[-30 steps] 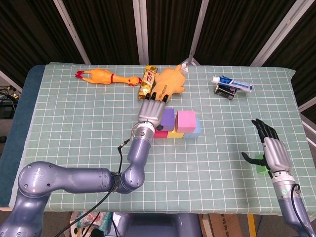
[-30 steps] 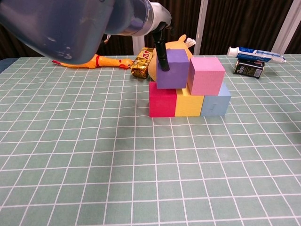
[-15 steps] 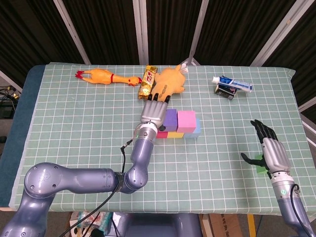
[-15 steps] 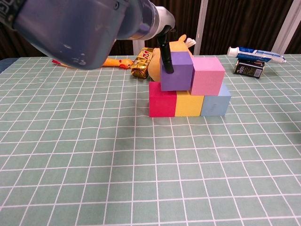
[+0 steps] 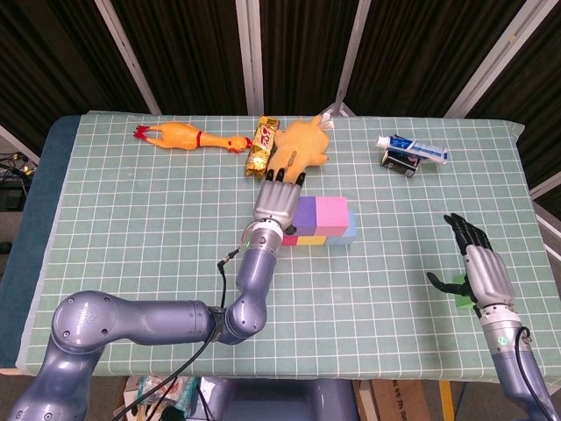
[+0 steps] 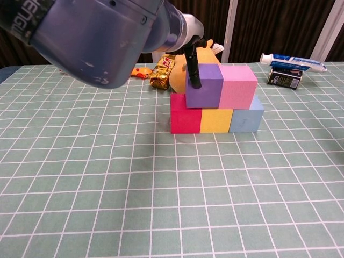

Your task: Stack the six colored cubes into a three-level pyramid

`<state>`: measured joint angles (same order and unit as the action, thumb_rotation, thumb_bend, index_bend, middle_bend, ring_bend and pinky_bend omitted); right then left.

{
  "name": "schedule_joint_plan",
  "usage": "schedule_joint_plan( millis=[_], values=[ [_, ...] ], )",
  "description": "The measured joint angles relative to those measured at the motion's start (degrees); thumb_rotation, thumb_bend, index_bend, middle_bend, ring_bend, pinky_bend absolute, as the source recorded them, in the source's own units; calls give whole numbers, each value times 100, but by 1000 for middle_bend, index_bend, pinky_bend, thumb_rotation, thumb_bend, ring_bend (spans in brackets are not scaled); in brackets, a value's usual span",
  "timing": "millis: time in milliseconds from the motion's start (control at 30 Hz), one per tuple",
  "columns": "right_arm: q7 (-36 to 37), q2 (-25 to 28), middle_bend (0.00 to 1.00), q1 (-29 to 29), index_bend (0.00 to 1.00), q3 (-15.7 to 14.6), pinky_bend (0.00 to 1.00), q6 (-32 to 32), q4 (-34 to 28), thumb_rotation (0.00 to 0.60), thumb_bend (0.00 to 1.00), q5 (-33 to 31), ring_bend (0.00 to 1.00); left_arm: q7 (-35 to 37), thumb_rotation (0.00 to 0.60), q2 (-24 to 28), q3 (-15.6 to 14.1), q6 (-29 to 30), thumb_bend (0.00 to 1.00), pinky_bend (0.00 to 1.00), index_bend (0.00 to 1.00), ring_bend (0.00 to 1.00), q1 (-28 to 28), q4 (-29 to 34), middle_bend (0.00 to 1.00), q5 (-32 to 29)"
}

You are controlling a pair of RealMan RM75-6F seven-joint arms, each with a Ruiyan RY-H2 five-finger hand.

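Chest view: five of the six cubes stand as two levels near the middle of the tabletop (image 6: 80, 177). The lower row reads, left to right, red cube (image 6: 185, 113), yellow cube (image 6: 216, 119) and pale blue cube (image 6: 248, 119), side by side and touching. On it rest the purple cube (image 6: 207, 88) and the pink cube (image 6: 236, 86), their facing sides touching. A dark finger of the left robot hand (image 5: 279, 198) lies against the purple cube's front face, near its left edge; whether a thumb opposes it from behind cannot be told, so the grasp is uncertain. In the head view, the right robot hand (image 5: 478, 263) hovers with fingers apart, holding nothing, over the near right of the tabletop, directly above a green cube (image 5: 462, 301) that shows only as a sliver beneath it. The second level appears complete, or in its final squaring-up. The next move calls for the left robot hand to come away without dragging the purple cube, and for the green cube to be grasped and set centred over the purple–pink seam as the apex.
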<state>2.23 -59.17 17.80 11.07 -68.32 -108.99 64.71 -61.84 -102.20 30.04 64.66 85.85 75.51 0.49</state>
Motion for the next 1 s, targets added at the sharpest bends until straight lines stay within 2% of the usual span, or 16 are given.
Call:
schedule_joint_plan(
  millis=[1000],
  values=[
    [12,-8,0,3,0,-10,0,52,-8,600,273,-3,0,-113,600,-152,24,-6,303,31,0,17,22,-161,414,44]
  ],
)
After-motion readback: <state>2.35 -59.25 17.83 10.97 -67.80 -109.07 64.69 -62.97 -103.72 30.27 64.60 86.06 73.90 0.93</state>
